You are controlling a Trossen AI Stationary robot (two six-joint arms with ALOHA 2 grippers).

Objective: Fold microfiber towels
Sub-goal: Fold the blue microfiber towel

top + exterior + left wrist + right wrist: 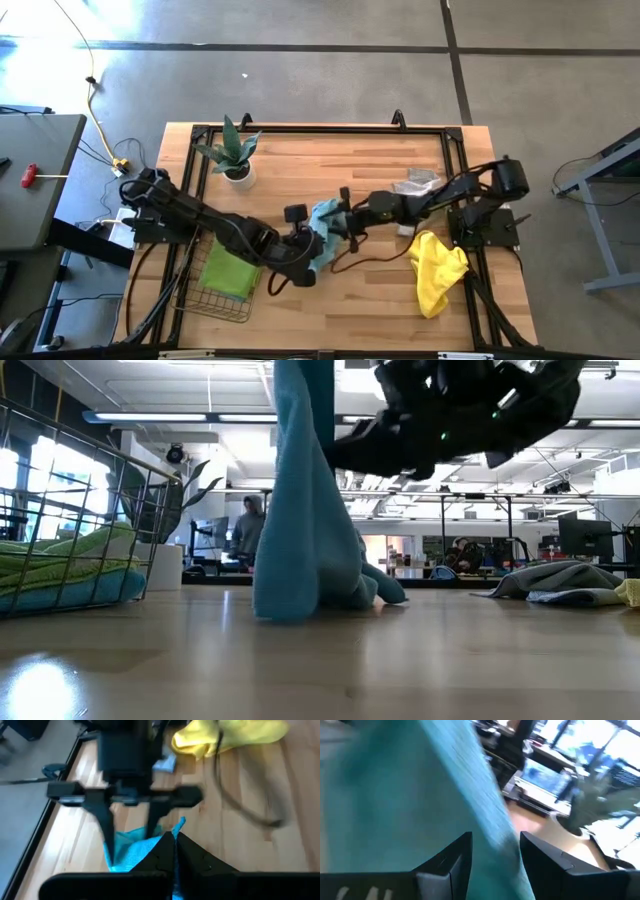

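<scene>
A wooden surface (330, 290) stands on grey concrete floor (300, 60). The teal towel (305, 510) hangs at centre, its lower end bunched on the wood. The left end effector (174, 851) is clamped on it from 8 o'clock; the right end effector (495, 852) stands apart around it from 3 o'clock.

Both arms are dark, near-black, built of chunky jointed segments; the left arm (215, 228) runs from centre left of the high view, the right arm (440, 195) from centre right. Each ends in a wide black crossbar carrying two flat, tapering black fingers (105, 822). Thin black cables (375, 258) trail loosely from the wrists, and a small green light (443, 435) glows on one housing.
</scene>
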